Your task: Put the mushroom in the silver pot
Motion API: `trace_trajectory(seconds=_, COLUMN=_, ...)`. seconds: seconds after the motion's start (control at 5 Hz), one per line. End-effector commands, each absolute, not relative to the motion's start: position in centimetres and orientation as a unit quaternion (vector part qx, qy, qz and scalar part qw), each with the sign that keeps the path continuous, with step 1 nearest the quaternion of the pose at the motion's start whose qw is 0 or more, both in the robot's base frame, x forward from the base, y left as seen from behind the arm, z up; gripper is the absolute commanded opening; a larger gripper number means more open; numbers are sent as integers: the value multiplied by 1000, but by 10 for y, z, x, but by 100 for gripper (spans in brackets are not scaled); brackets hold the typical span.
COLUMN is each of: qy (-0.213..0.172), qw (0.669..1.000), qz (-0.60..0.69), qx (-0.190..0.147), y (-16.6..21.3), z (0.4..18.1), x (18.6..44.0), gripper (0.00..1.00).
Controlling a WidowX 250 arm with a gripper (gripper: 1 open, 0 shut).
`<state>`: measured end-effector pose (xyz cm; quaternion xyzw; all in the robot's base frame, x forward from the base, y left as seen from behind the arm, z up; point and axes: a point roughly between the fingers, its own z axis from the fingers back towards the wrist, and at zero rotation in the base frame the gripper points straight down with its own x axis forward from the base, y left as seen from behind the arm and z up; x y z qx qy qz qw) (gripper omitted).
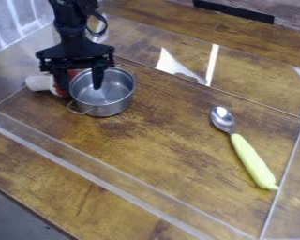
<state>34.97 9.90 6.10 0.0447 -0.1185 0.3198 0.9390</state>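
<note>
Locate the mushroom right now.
The mushroom lies on the table at the picture's left, just outside the pot, left of the gripper.

The silver pot (102, 91) stands on the bench (153, 150) near its left edge, toward the back. The mushroom (41, 83) lies on the bench just left of the pot, outside it. The gripper (80, 75) hangs over the pot's left rim, between mushroom and pot. The spoon (243, 146) lies well apart, near the right edge, bowl toward the back.
</note>
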Motion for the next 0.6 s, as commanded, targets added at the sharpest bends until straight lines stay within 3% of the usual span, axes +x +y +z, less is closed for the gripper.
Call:
trace_trajectory(seconds=0.0, qy=-142, qw=941, qz=304, qx=42, y=98, z=68, x=355, gripper=0)
trace_trajectory(seconds=0.2, qy=-138, qw=953, qz=269, qx=37, y=88, z=63, x=353, gripper=100)
trace_trajectory(seconds=0.4, qy=-132, qw=963, qz=233, qx=30, y=77, z=57, x=353, gripper=100)
